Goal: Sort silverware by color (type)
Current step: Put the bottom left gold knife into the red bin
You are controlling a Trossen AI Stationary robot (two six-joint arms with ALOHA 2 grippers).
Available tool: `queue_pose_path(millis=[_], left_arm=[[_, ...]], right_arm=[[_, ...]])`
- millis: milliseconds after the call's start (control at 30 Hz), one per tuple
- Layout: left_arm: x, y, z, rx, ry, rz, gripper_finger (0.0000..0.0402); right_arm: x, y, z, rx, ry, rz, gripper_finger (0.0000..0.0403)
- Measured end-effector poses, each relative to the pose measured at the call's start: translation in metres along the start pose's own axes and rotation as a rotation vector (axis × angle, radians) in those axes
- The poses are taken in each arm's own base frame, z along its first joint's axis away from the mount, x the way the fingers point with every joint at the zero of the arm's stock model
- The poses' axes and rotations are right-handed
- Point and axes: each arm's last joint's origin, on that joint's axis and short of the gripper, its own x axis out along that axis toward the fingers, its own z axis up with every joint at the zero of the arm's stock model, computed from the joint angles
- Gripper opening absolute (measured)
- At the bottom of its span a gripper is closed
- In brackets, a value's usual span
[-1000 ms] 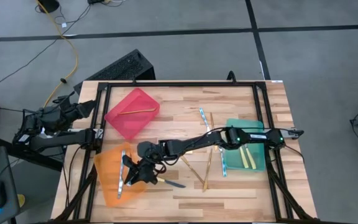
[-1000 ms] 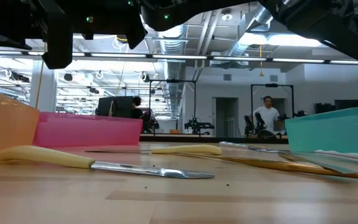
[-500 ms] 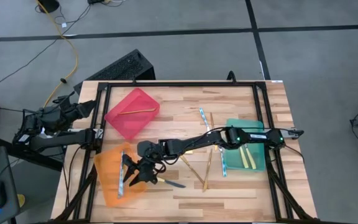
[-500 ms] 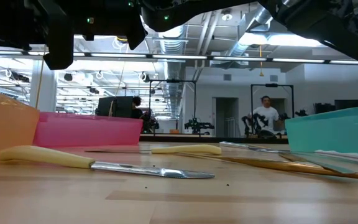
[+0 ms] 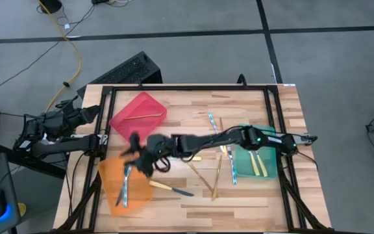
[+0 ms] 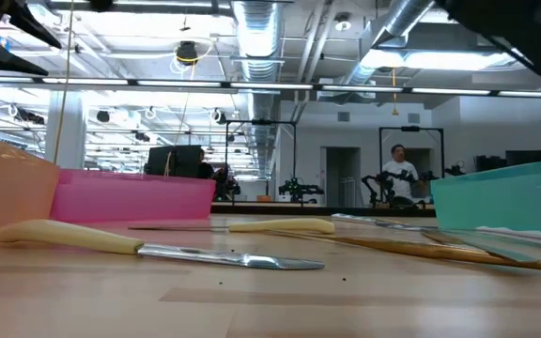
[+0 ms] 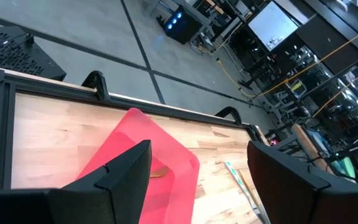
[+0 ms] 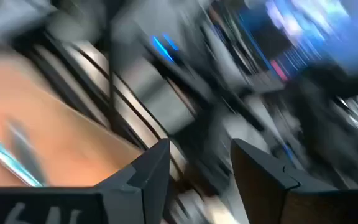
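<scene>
The right tool [image 5: 135,151], fingers spread and empty above the orange bin [image 5: 112,195], should next approach the yellow-handled knife [image 5: 169,188] squarely across its handle.

Overhead camera and table-level camera share the red bin [image 5: 139,117].

wooden table [image 5: 174,208], three bins [image 5: 139,117], scattered silverware [image 5: 171,189]

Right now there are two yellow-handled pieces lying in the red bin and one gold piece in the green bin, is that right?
Not quite, the bins are swapped. In the high view the red bin holds the single gold piece, while the two yellow-handled pieces lie in the green bin.
</scene>
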Motion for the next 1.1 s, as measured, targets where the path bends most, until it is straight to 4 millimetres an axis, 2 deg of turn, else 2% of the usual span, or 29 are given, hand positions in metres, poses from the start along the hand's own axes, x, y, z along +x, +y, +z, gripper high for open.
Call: queue_pose_path(millis=[200,300,400,533,633,767,833,933,1100], left_arm=[[0.0,0.002,-0.001,0.014,0.015,0.012,0.0247],[0.0,0.001,-0.001,0.013,0.019,0.008,0.0247],[0.0,0.001,-0.001,0.014,0.02,0.007,0.0247],[0.0,0.001,-0.001,0.014,0.02,0.007,0.0247],[0.0,0.001,-0.001,0.014,0.019,0.007,0.0247],[0.0,0.001,-0.001,0.022,0.019,0.006,0.0247],[0.0,0.001,-0.001,0.041,0.02,0.004,0.0247],[0.0,0.001,-0.001,0.067,0.03,-0.009,0.0247],[0.0,0.0,-0.001,0.073,0.028,-0.01,0.0247]], right_arm=[[-0.041,-0.039,0.001,0.238,0.359,-0.111,0.0191],[-0.063,-0.05,-0.008,0.379,0.528,-0.095,0.0191],[-0.081,-0.051,-0.027,0.533,0.729,-0.048,0.0191],[-0.1,-0.041,-0.046,0.735,0.994,-0.03,0.0191],[-0.111,-0.023,-0.057,0.811,1.2,-0.013,0.0191],[-0.116,0.019,-0.073,0.718,1.44,-0.013,0.0191],[-0.117,0.043,-0.078,0.693,1.493,0.016,0.0191],[-0.131,0.078,-0.076,0.692,1.574,0.059,0.0191],[-0.145,0.131,-0.066,0.87,1.511,0.077,0.0191]])
